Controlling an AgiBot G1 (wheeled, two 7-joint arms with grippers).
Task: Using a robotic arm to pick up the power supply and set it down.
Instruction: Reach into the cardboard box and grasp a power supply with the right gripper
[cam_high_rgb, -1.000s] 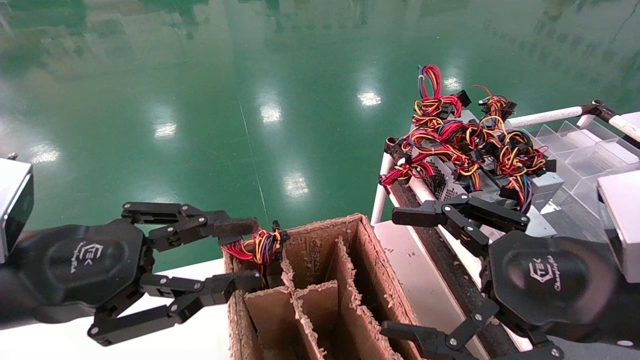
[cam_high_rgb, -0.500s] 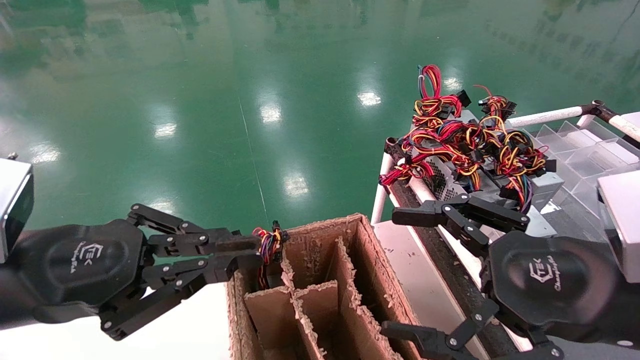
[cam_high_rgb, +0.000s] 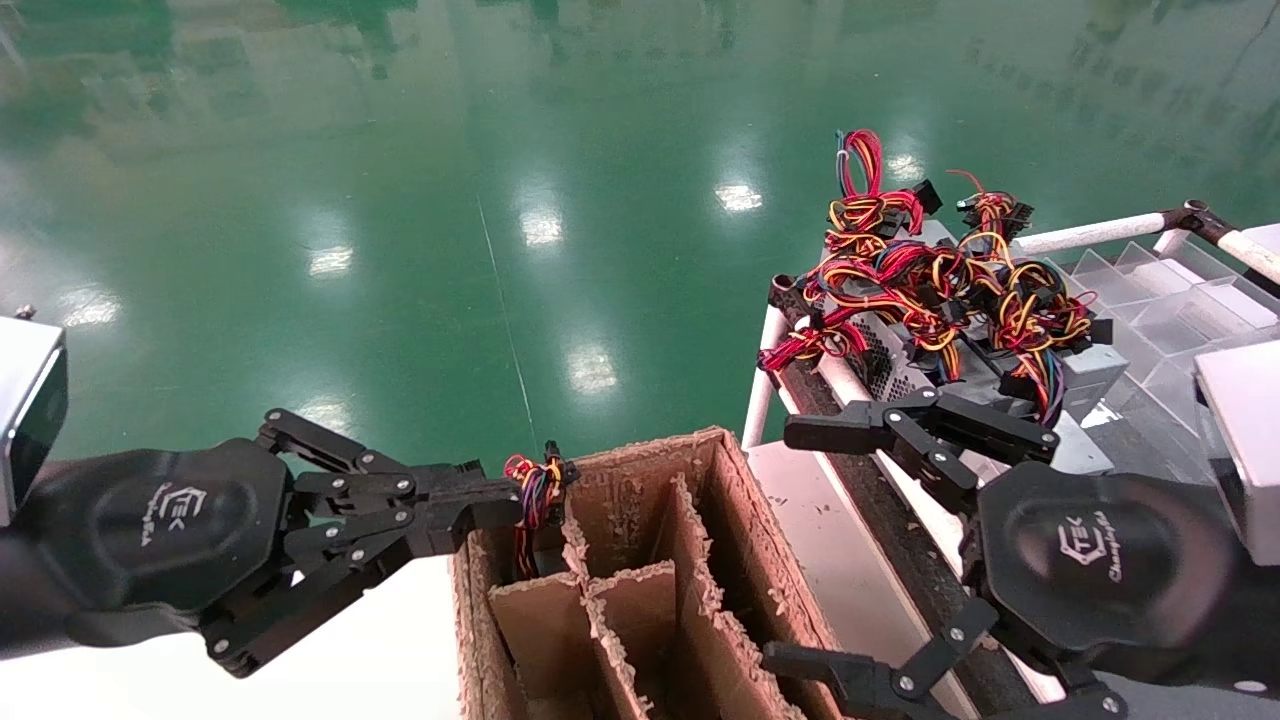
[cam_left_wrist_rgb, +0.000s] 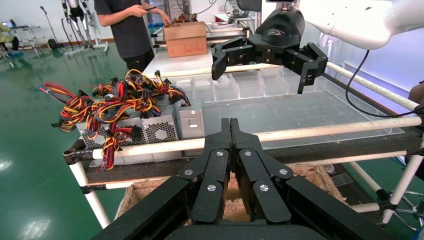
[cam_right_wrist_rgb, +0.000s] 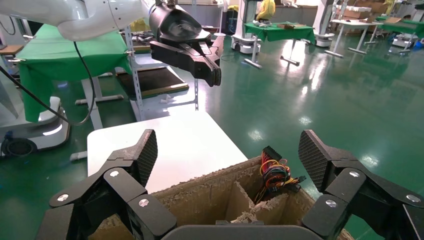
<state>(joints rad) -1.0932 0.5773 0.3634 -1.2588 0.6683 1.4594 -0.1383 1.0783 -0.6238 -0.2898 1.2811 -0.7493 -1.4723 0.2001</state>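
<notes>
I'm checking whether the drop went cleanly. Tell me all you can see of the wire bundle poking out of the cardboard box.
The knotted bundle of red, yellow, orange and blue wires with black connectors sticks up from the far-left compartment of the brown, frayed cardboard divider box. The shut left claw sits beside it. Contact unclear.

Head overhead, wrists close, sharing carton (cam_high_rgb: 640, 570)

- The power supply (cam_high_rgb: 530, 540) is standing sunk in a box slot, its red-yellow-orange wire knot poking up right at the tips of the closed left gripper (cam_high_rgb: 495, 503).
</notes>
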